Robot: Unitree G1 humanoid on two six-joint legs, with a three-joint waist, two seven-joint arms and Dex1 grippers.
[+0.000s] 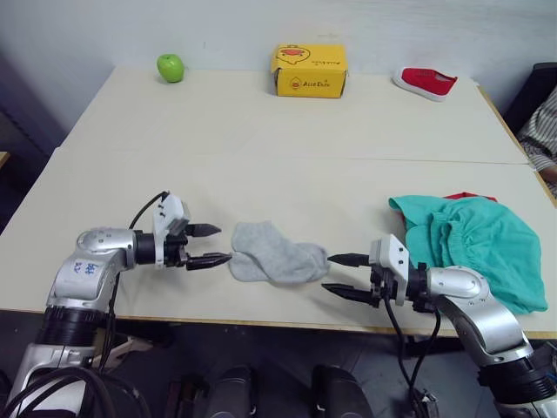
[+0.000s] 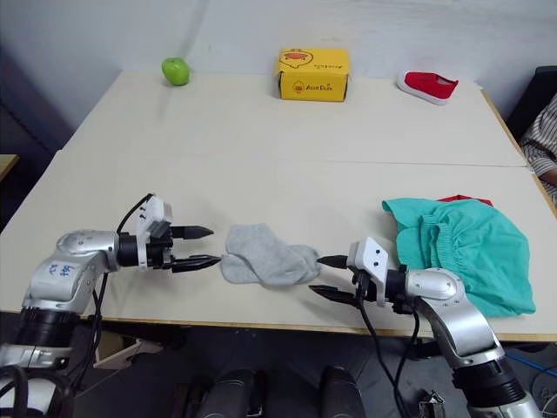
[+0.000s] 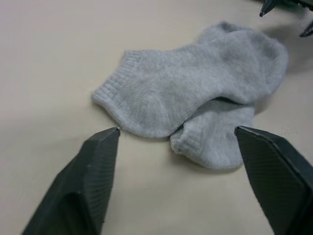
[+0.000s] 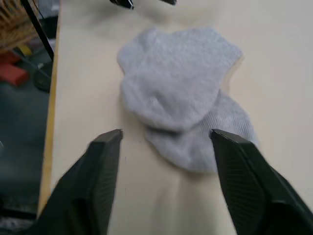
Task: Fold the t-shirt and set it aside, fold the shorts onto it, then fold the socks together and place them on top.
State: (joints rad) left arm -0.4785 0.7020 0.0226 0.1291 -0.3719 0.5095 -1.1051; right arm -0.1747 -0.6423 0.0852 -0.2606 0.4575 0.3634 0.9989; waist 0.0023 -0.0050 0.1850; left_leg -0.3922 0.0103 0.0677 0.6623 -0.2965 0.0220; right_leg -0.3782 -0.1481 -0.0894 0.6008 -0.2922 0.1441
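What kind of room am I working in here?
Probably a lab or test room, not a home: two plain tables pushed together against a bare wall, with staged props such as an apple and yellow box.

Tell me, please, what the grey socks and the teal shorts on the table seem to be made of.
The socks look like soft knitted fabric, probably cotton blend: the left wrist view shows fine knit texture and a ribbed cuff, with a matte finish. The shorts appear to be thin, soft woven or jersey cloth, matte too; it drapes in loose folds and gathers at an elastic waistband. The exact fibre cannot be told.
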